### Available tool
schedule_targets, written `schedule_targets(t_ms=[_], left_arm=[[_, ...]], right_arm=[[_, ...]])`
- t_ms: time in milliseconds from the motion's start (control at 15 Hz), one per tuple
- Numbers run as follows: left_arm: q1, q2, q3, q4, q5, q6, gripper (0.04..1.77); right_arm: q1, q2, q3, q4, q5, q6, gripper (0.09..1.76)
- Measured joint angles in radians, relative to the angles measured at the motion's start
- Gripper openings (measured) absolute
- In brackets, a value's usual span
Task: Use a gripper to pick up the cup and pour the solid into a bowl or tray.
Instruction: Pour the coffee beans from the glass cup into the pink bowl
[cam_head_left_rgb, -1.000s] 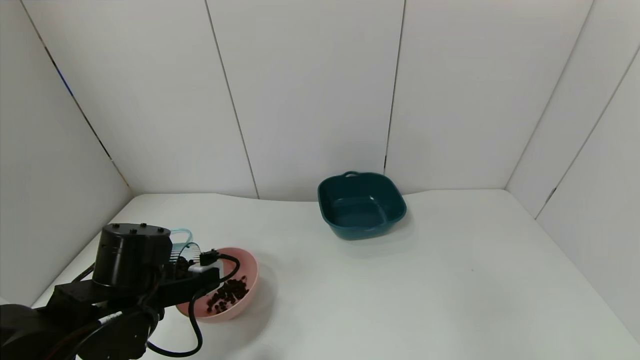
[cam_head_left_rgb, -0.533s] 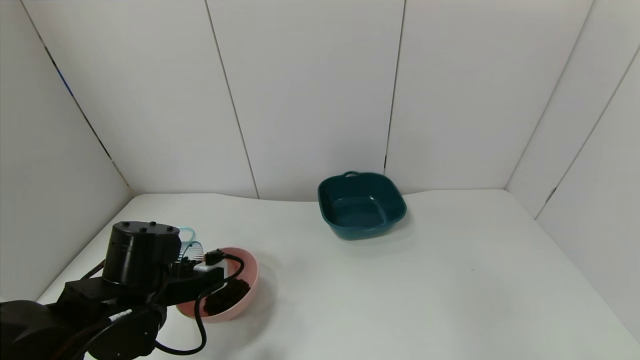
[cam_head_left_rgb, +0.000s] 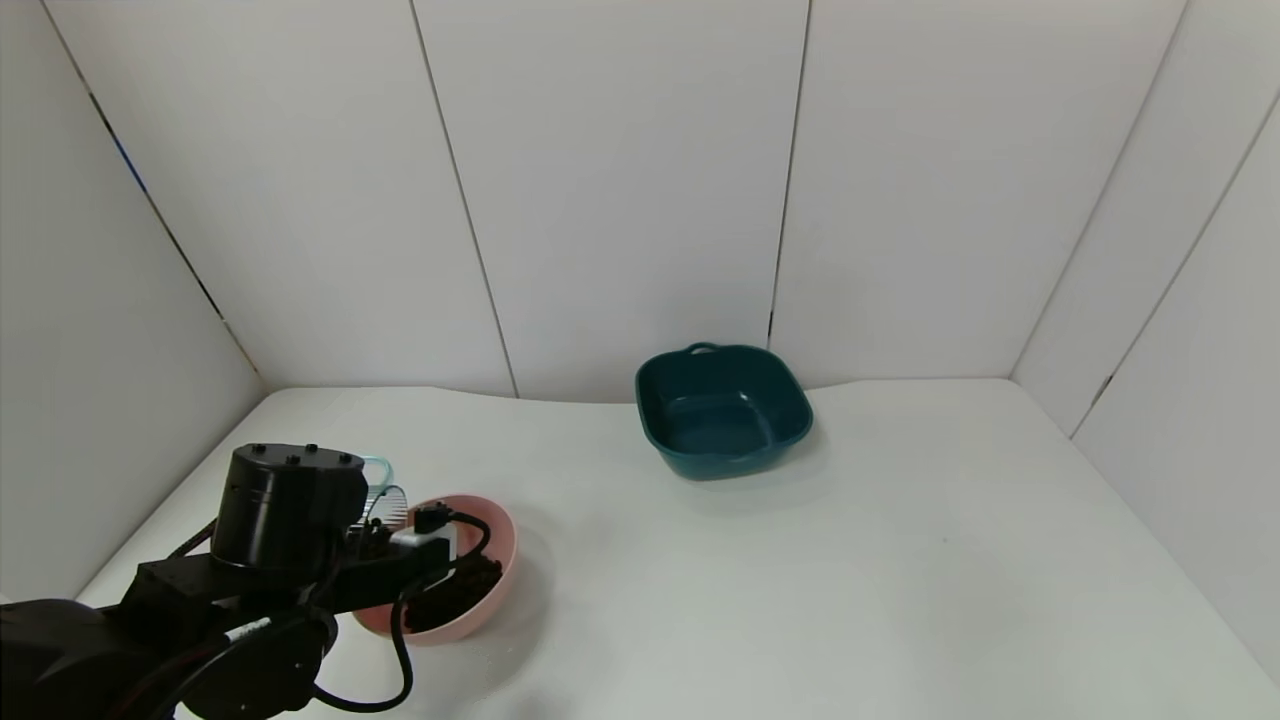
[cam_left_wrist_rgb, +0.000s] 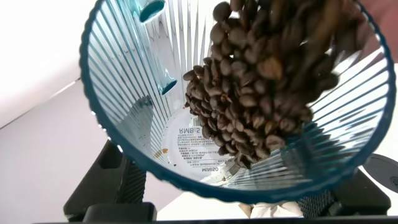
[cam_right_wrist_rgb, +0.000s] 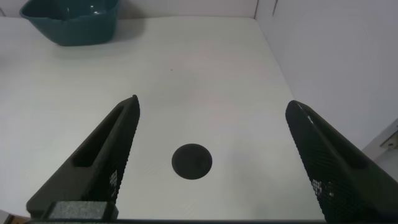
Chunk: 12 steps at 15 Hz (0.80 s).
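- left gripper (cam_head_left_rgb: 385, 535) hung at roughly 8 o'clock above the tabletop (cam_head_left_rgb: 800, 580), at the near-left rim of the pink bowl (cam_head_left_rgb: 495, 590); fingers closed around the cup (cam_head_left_rgb: 385, 498), which was tipped over toward the bowl
- cup in left wrist view (cam_left_wrist_rgb: 124, 93) seen mouth-on; ribbed pale-blue wall, teal tab at rim; label on the base readable through the wall
- coffee beans (cam_left_wrist_rgb: 261, 106) clustered against one side of the cup's inner wall, reaching its lip; base partly bare
- beans already in the bowl (cam_head_left_rgb: 460, 590): dark heap on the inner floor, partly hidden behind the gripper's cable
- bowl rested on the tabletop, touching or just beside the gripper body; cannot tell which
- teal dish (cam_head_left_rgb: 722, 410) at about 12 o'clock, near the back wall, well apart from the bowl; nothing visible inside it
- right gripper (cam_right_wrist_rgb: 205, 162) hung over bare tabletop on the right side, out of the head view; fingers spread wide, holding nothing; dark round spot (cam_right_wrist_rgb: 191, 162) on the surface between them; teal dish far off at the picture's corner
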Motion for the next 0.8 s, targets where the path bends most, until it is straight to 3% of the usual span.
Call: schedule_targets(t_ms=[800], left_arm=[[-0.028,0.011,-0.025,0.0,0.045,0.072,1.28]], right_arm=[[0.0,0.0,0.0,0.0,0.0,0.0,1.71]])
